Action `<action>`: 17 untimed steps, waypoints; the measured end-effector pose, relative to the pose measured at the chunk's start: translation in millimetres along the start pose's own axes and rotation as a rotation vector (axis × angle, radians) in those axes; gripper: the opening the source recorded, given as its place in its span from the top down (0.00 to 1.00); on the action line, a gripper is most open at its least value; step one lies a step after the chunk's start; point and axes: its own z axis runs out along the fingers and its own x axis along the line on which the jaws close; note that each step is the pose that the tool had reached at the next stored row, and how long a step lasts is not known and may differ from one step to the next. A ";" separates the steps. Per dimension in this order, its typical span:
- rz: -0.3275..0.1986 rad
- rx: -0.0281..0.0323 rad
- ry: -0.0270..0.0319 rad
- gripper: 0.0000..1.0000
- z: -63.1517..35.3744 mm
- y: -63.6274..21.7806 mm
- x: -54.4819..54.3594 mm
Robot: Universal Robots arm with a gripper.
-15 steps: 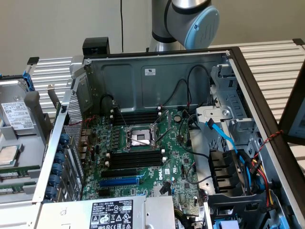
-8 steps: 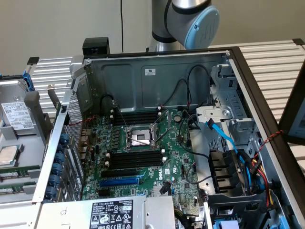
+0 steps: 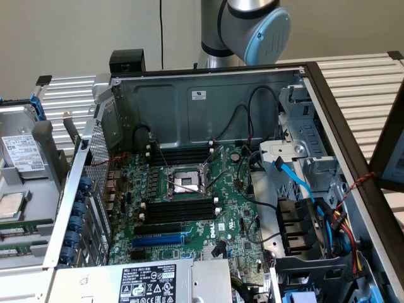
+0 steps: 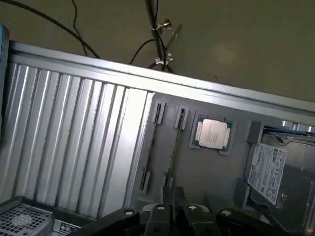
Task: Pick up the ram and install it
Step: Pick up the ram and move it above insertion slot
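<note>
Hovering over the grey tray (image 4: pixel 206 172) that sits beside the open computer case (image 3: pixel 189 120), my gripper (image 4: pixel 173 206) looks down on two thin sticks standing on edge in their holders. The ram (image 4: pixel 174 147) I take as mine is the one just beside the processor chip (image 4: pixel 212 133). A second stick (image 4: pixel 151 147) runs parallel on the side away from the chip, and a hard drive (image 4: pixel 275 172) lies beyond the chip. Whether the gripper is spread or pressed together, I cannot tell. The ram sits untouched in the tray, well apart from the motherboard (image 3: pixel 237 218) and its black slots (image 3: pixel 177 209), which look empty in the exterior view. To lift it well, I judge, I must square the gripper across the stick's thin top edge near its middle, so it rises level and binds in neither end holder. With the neighbour standing near, a straight descent without sideways drift seems safest. The pinch on the flat faces should be firm but gentle, since the board looks thin and may flex.
</note>
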 end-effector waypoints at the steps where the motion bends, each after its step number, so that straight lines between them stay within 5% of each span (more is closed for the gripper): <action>1: 0.016 -0.0015 -0.0001 0.82 0.6 0.0 0.0; 8: 0.111 -0.0051 -0.0006 0.82 12.3 -0.1 -0.9; 17: 0.125 -0.0031 -0.0002 0.82 28.2 -0.6 -2.0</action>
